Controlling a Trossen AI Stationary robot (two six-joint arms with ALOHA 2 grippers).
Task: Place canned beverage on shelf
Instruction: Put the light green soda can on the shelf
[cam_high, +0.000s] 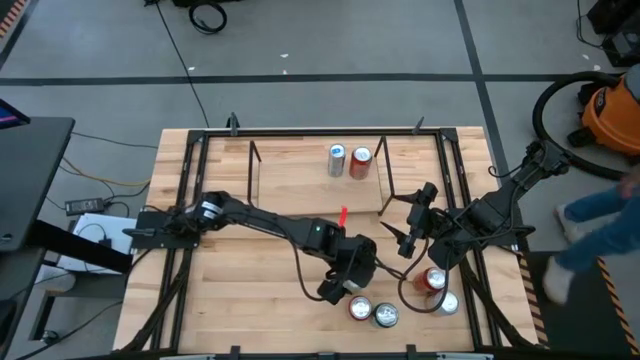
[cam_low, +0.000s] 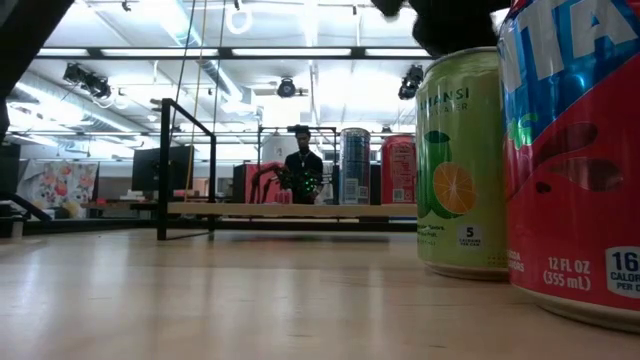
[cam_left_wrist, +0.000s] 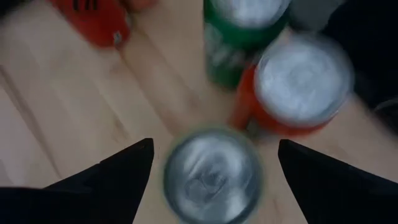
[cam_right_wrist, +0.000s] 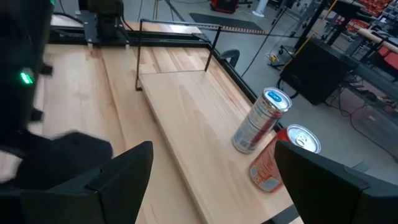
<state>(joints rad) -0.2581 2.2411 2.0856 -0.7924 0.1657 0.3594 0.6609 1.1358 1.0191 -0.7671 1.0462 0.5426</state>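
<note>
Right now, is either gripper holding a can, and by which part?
Nothing is held. The left gripper is open above a silver-topped can, fingers either side, not touching. The right gripper is open and empty.

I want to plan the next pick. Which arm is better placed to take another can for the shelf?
Left. Its gripper hangs right above the cans at the table's near edge, open fingers either side of one can. The right gripper waits empty beside the shelf.
</note>
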